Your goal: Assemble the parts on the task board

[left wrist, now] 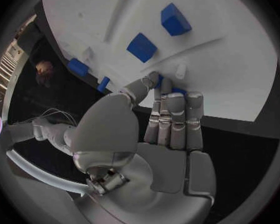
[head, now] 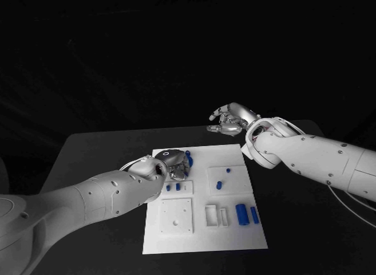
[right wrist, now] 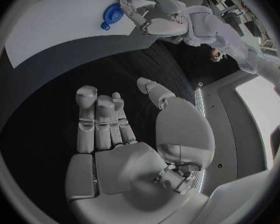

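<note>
Pick step: left hand fingers closed on blue part at board far-left. Right hand open, empty, beyond far edge. Next: part lifted, seated.

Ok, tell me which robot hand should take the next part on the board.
The left. The left robot hand is already over the task board, fingers at a blue part. The right robot hand hangs beyond the board's far edge, holding nothing.

Blue parts lie on white task board

Empty right hand above table
</note>
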You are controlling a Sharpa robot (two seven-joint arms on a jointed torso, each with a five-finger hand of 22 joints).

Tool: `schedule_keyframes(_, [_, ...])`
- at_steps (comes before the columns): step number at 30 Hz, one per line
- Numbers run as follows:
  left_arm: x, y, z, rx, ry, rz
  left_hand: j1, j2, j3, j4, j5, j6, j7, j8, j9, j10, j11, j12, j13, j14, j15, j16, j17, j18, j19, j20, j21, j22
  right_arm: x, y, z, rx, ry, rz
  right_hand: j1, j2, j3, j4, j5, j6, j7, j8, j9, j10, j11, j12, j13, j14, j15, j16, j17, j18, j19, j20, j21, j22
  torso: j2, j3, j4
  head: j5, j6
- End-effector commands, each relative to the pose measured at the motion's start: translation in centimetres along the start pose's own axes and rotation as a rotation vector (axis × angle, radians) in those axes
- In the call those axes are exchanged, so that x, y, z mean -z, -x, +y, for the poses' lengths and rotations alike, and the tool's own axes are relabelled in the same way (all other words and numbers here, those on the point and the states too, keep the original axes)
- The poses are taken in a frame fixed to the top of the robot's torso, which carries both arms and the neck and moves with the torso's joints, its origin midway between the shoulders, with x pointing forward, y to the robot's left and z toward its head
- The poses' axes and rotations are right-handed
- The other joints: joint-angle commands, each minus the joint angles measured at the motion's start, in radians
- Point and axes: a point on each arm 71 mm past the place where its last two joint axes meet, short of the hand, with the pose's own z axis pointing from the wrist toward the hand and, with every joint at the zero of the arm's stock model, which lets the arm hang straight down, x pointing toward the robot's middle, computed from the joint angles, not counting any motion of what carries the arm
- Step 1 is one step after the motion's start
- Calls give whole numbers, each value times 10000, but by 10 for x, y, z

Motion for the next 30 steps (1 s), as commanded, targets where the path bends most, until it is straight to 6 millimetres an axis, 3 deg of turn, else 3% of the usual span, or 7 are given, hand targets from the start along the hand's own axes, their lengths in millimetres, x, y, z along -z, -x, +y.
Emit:
schedule_keyframes(1, [2,0,0,634,135,-314,-60,95,86,14,44,107,12,69,8,110,0,58,10,21,-54,69,8,778,63,-212,58,8,0,-1,0,30,85,99,-6,113,25,41,59,-77,134,45,-15,-91,3,63,-9,21,-23,-21,-17,1006,11,-61,-52,167,-1,0,-2,-9,27])
schedule_keyframes(8, [6,14,-2,1252,-67,-993,-106,75,99,24,96,142,-3,91,4,164,-16,56,14,36,-69,74,6,769,79,-229,55,4,1,1,-1,40,48,82,-7,115,25,39,80,-79,134,44,-16,-93,3,66,-14,21,-23,-21,-17,1006,11,-61,-53,168,-4,15,22,19,68])
schedule_keyframes(15, [10,30,1,1845,-28,-1242,-110,65,114,14,114,157,-12,100,0,185,-23,50,14,41,-76,75,4,766,83,-240,51,2,1,1,-2,39,44,88,-9,115,23,38,93,-80,134,44,-17,-93,3,69,-17,21,-23,-21,-17,1006,12,-61,-53,168,-13,3,26,60,90])
schedule_keyframes(30, [29,34,32,2670,646,-267,-141,98,155,-7,191,138,-8,93,-22,190,-21,7,4,39,-76,69,-3,744,68,-255,26,-5,3,3,-5,64,-34,65,-11,116,20,34,112,-80,134,46,-18,-95,3,75,-23,22,-23,-20,-17,1006,13,-60,-53,169,-3,-5,28,49,71])
